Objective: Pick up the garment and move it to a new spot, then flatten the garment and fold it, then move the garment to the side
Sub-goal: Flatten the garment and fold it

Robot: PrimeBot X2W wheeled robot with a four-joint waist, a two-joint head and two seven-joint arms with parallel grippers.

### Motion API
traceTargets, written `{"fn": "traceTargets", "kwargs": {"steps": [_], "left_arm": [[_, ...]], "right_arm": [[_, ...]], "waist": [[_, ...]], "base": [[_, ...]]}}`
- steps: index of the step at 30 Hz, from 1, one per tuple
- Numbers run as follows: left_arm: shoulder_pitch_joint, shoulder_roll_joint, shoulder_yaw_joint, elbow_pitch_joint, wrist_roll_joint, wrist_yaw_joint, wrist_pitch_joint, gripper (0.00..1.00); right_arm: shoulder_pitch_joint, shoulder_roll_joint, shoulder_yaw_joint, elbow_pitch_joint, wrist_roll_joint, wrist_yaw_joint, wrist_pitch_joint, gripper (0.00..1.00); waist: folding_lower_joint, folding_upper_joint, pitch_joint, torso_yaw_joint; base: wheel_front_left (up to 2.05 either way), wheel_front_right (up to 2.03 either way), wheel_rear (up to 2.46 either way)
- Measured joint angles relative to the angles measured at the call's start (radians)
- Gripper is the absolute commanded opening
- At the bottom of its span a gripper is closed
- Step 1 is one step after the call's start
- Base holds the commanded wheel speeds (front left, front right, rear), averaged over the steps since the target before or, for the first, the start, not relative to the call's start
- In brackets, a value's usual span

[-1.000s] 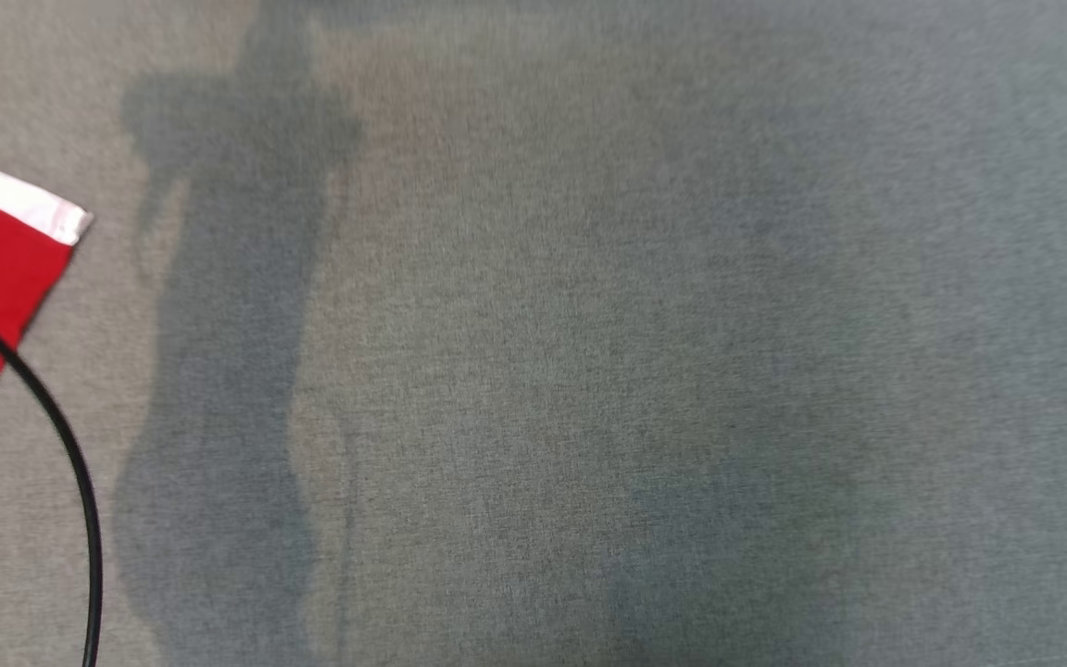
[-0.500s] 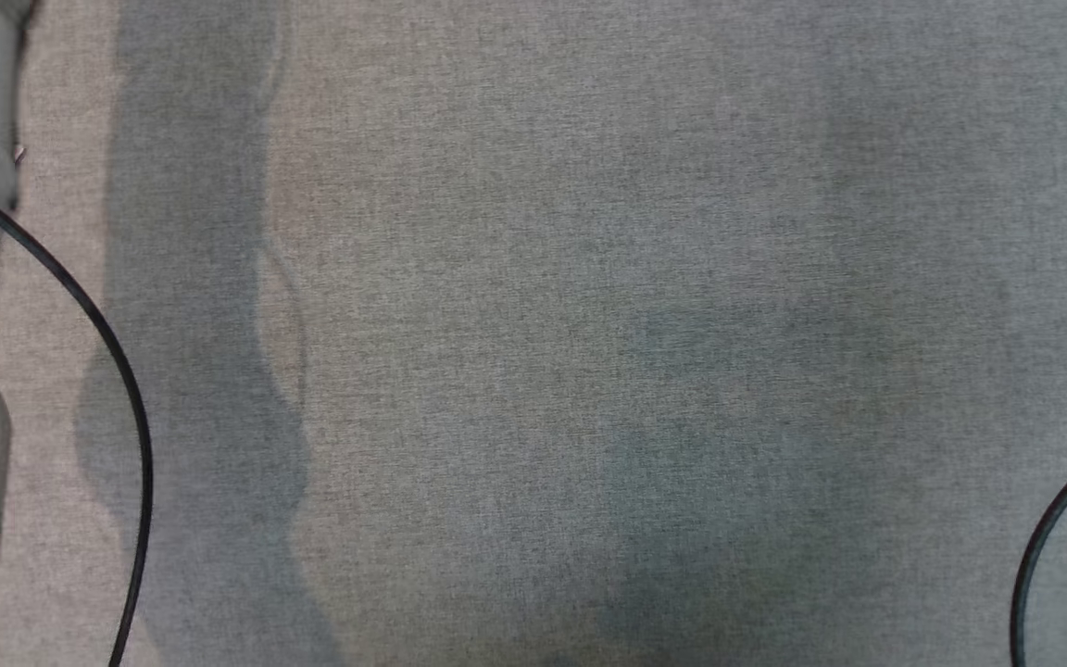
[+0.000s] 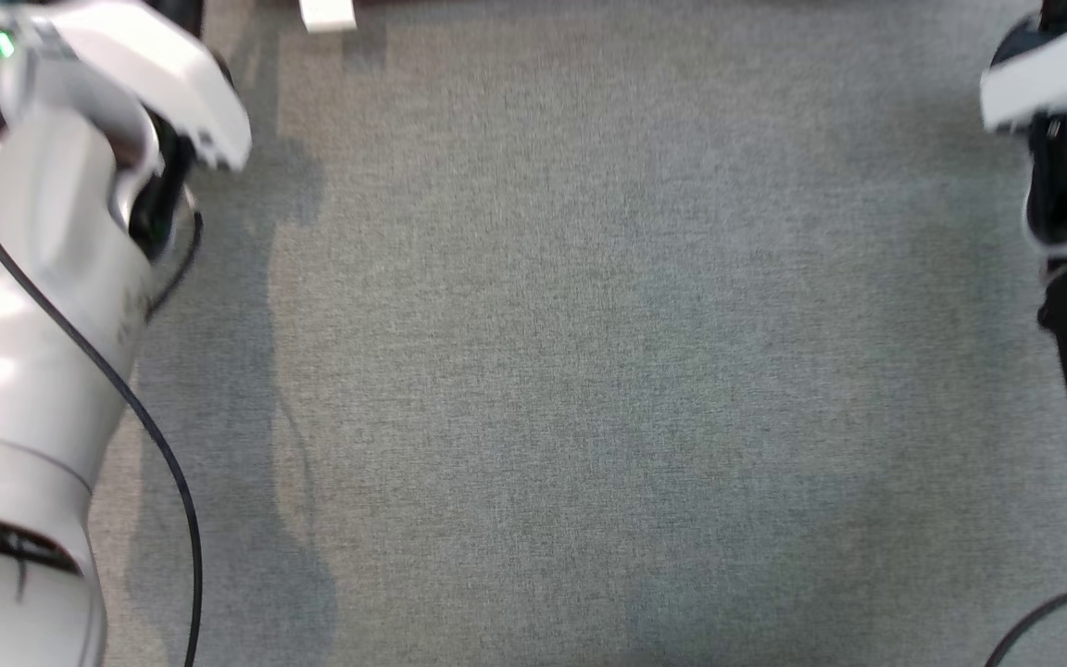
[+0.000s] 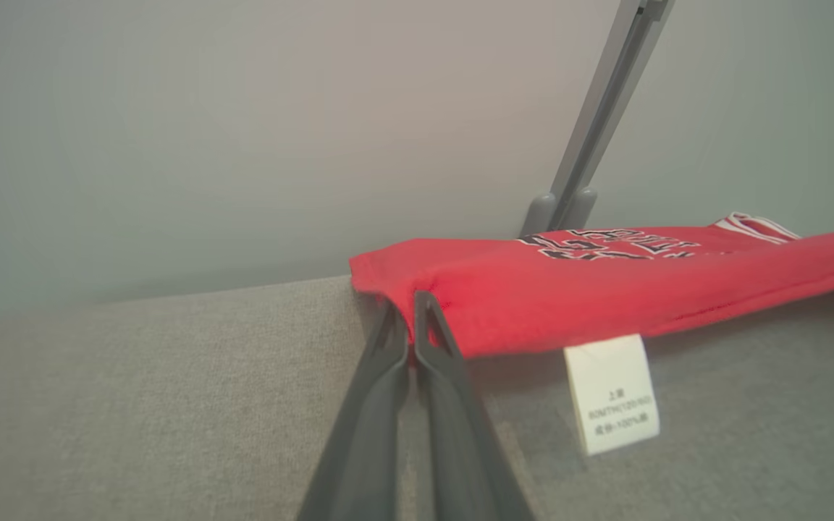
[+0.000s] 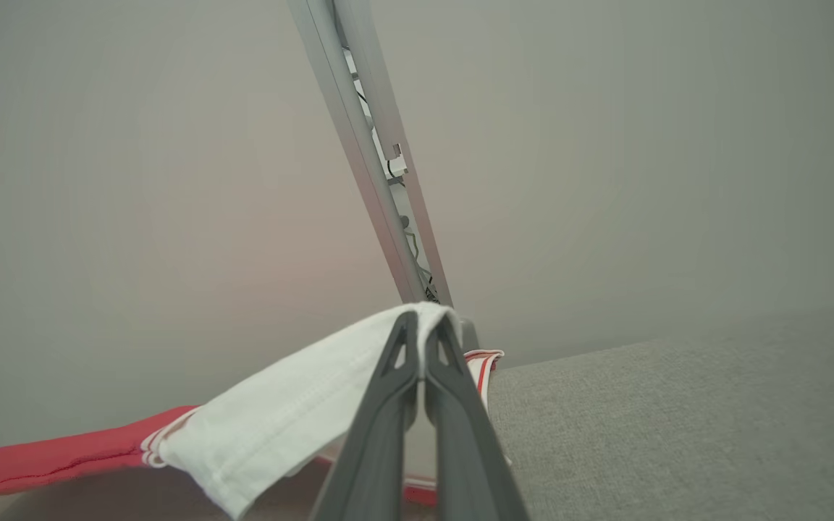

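By the left edge, the left arm (image 3: 33, 306) reaches over the grey table (image 3: 589, 371). The left fingers (image 4: 420, 333) are pressed together on a folded red edge of the garment (image 4: 605, 289) (black-and-white lettering on top, a white label (image 4: 611, 391) hanging below). The garment stretches rightward along the table's far side, by the pale wall. Over at the right, the right fingers (image 5: 433, 333) pinch its white trim, with a grey post (image 5: 373, 166) rising behind.
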Motion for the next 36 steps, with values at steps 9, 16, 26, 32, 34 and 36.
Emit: {"fn": "traceTargets", "kwargs": {"steps": [9,16,26,32,34,36], "left_arm": [[0.203,0.003,-0.136,0.01,0.026,-0.003,-0.008,0.0],[0.316,-0.009,-0.184,0.009,0.006,-0.004,-0.025,0.0],[0.443,-0.026,-0.199,0.016,-0.027,-0.004,-0.05,0.0],[0.521,-0.036,-0.195,0.029,-0.042,-0.004,-0.059,0.0],[0.549,-0.037,-0.195,0.031,-0.042,-0.004,-0.06,0.0],[0.576,-0.035,-0.192,0.032,-0.043,-0.003,-0.06,0.0]], "right_arm": [[0.213,-0.032,0.051,0.035,0.014,0.0,-0.002,0.0],[0.332,-0.035,0.055,0.067,0.047,0.0,-0.002,0.0],[0.448,-0.046,0.113,0.091,0.14,0.0,0.004,0.0],[0.52,-0.065,0.168,0.079,0.232,0.0,0.054,0.0],[0.551,-0.074,0.187,0.065,0.265,0.0,0.078,0.0],[0.578,-0.082,0.202,0.045,0.297,0.0,0.099,0.0]], "waist": [[0.0,0.0,-0.142,0.002],[0.0,0.0,-0.237,0.003],[0.0,0.0,-0.328,0.012],[0.0,0.0,-0.395,0.013],[-0.0001,0.0,-0.418,0.012],[0.0,0.0,-0.441,0.01]], "base": [[0.0,0.0,0.0],[0.0,0.0,0.0],[0.0,0.0,0.0],[0.0,0.0,0.0],[0.0,0.0,0.0],[0.0,0.0,0.0]]}}
